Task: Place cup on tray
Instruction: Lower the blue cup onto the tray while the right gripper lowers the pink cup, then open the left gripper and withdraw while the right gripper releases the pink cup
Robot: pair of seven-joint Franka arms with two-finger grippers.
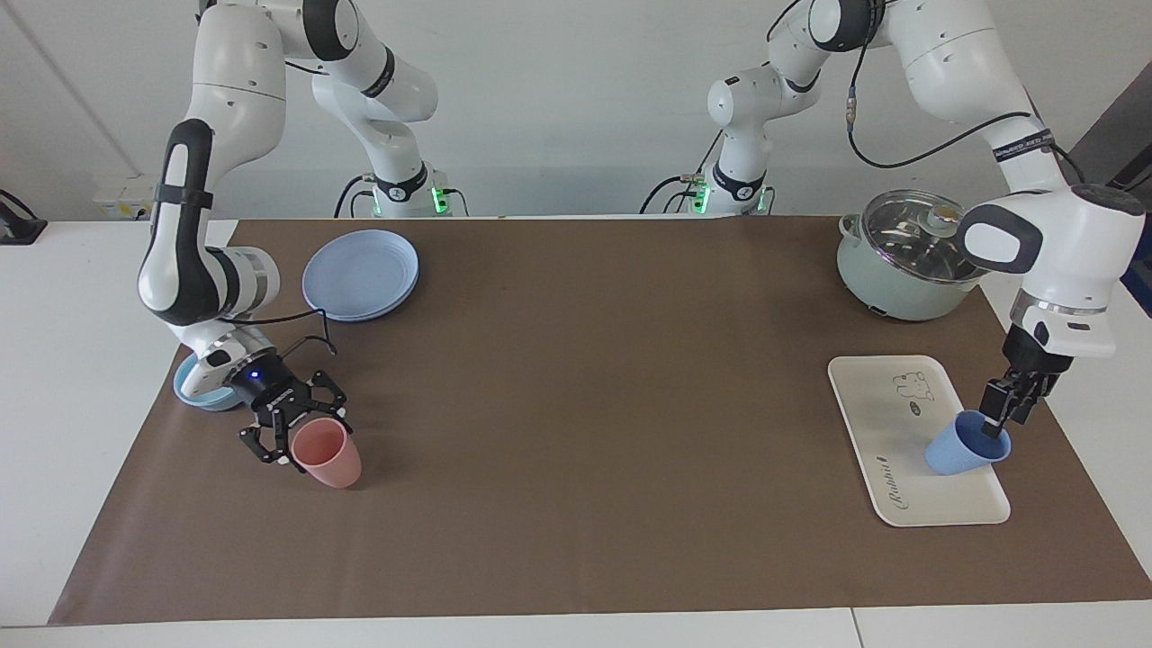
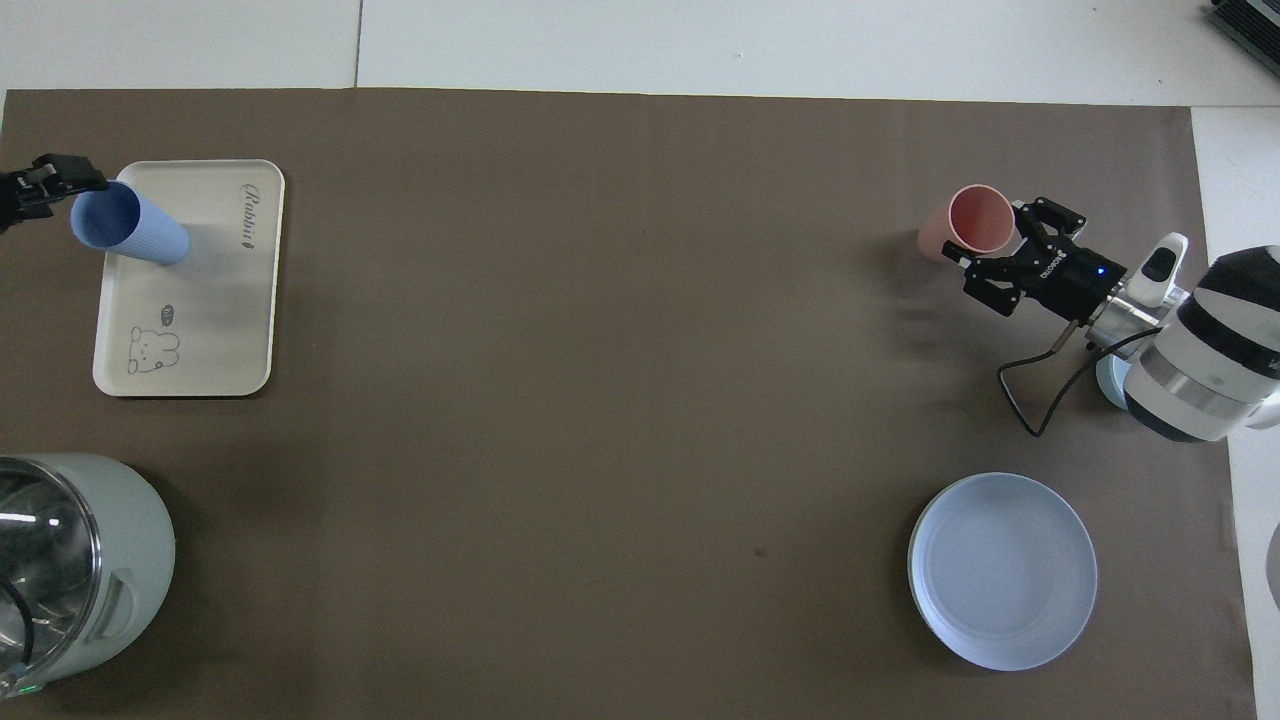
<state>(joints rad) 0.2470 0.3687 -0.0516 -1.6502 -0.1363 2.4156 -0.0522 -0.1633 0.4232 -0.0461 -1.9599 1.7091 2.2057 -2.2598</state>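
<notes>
The medium-blue cup [image 1: 961,452] leans over the cream-white tray [image 1: 886,396], its base low over or on the tray's end farther from the robots. My left gripper [image 1: 999,423] is opening at the cup's rim from above. In the overhead view the cup [image 2: 135,230] lies over the tray [image 2: 200,300] by the "Rabbit" script, with the left gripper [image 2: 50,185] at its rim. My right gripper [image 1: 301,432] is low, closed around a pink cup [image 1: 331,457] at the right arm's end; it also shows in the overhead view [image 2: 995,248].
A pale green pot with a glass lid [image 1: 900,270] stands nearer to the robots than the tray. A round blue plate [image 1: 360,273] lies near the right arm's base. A light-blue bowl [image 1: 200,394] sits under the right wrist.
</notes>
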